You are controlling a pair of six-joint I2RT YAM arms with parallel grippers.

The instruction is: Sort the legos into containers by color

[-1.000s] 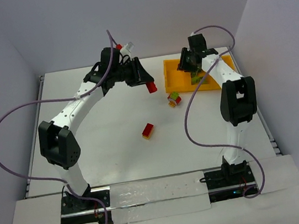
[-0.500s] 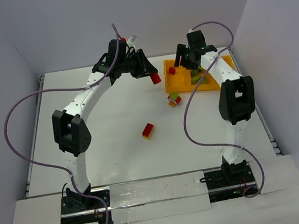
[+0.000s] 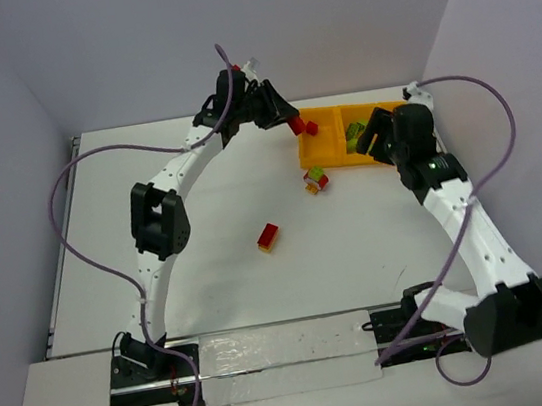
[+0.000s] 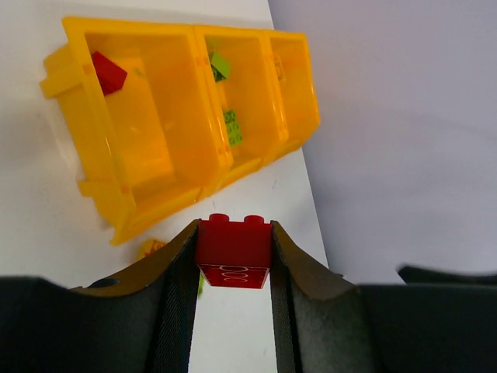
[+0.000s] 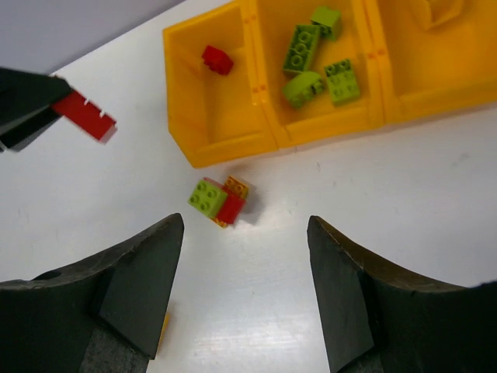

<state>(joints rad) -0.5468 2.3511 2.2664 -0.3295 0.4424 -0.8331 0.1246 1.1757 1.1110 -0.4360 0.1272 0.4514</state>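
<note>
The orange-yellow tray [image 3: 346, 161] lies at the back right. Its left compartment holds a red brick [image 5: 217, 59] and its middle one several lime green bricks [image 5: 304, 47]. My left gripper [image 3: 293, 123] hovers at the tray's left end, shut on a red brick [image 4: 233, 247] that also shows in the right wrist view [image 5: 85, 115]. My right gripper [image 5: 245, 233] stands open with nothing in it, above the table just in front of the tray. A green, red and yellow cluster [image 5: 219, 200] sits ahead of its fingers. A red-and-yellow pair [image 3: 269, 237] lies mid-table.
The right side wall stands close to the tray's right end. The left arm arches over the back of the table, with its purple cable looping out to the left. The right arm's cable [image 3: 503, 130] loops out on the right.
My left gripper carried the red brick rightward to the tray's left end. My right gripper opened and drew back from above the left compartment toward the near right.
</note>
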